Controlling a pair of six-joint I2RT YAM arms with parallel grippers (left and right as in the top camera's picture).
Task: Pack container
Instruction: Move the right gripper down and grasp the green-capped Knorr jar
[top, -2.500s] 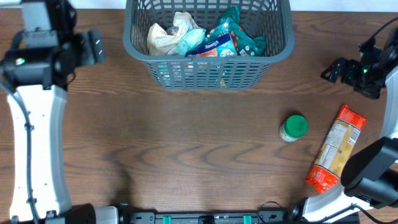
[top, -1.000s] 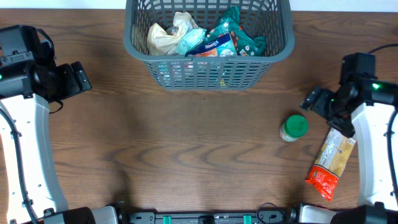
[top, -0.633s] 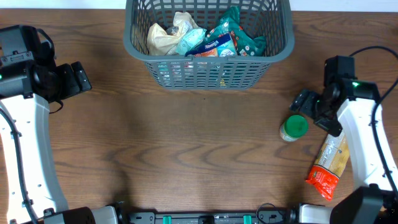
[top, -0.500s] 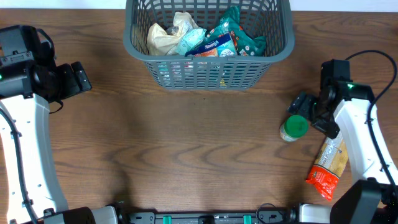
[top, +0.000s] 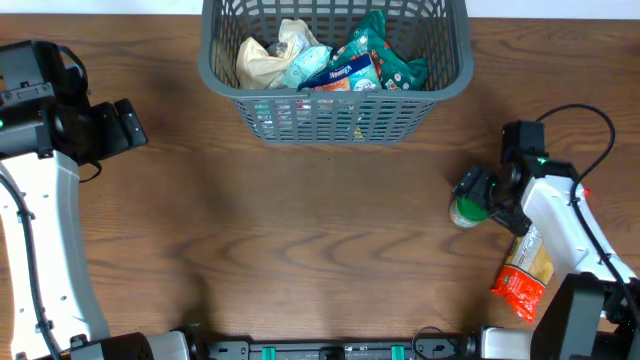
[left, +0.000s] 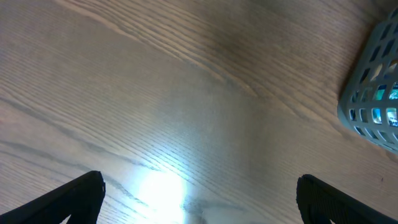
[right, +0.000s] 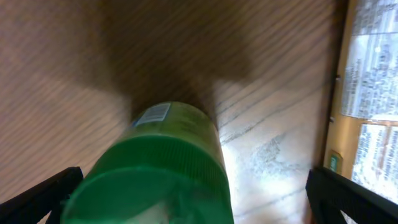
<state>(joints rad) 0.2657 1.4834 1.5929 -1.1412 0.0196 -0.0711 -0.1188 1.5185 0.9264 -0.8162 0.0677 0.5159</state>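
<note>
Right pincer (top: 480, 198) wide around green-lidded jar (right: 163, 163), contact unclear

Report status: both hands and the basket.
Left hand open, over the table. Right hand open around green-lidded jar, not closed. Container holds packets; orange-ended packet beside jar.

From overhead the container (top: 330, 115) runs off the top edge, so its far rim is lost to me, and the print on the packets (top: 340, 65) inside is too small to read. In my left wrist view only one corner of it shows, and my left gripper (left: 198, 202) is clipped to two dark tips by the bottom edge. Right of the container and nearer me, my right gripper (top: 483, 198) covers part of the green-lidded jar (top: 462, 212). Up close that jar is blurred and cut off below, its label unreadable. Further right of the container, my right arm (top: 560, 215) hides much of the orange-ended packet (top: 520, 285).
</note>
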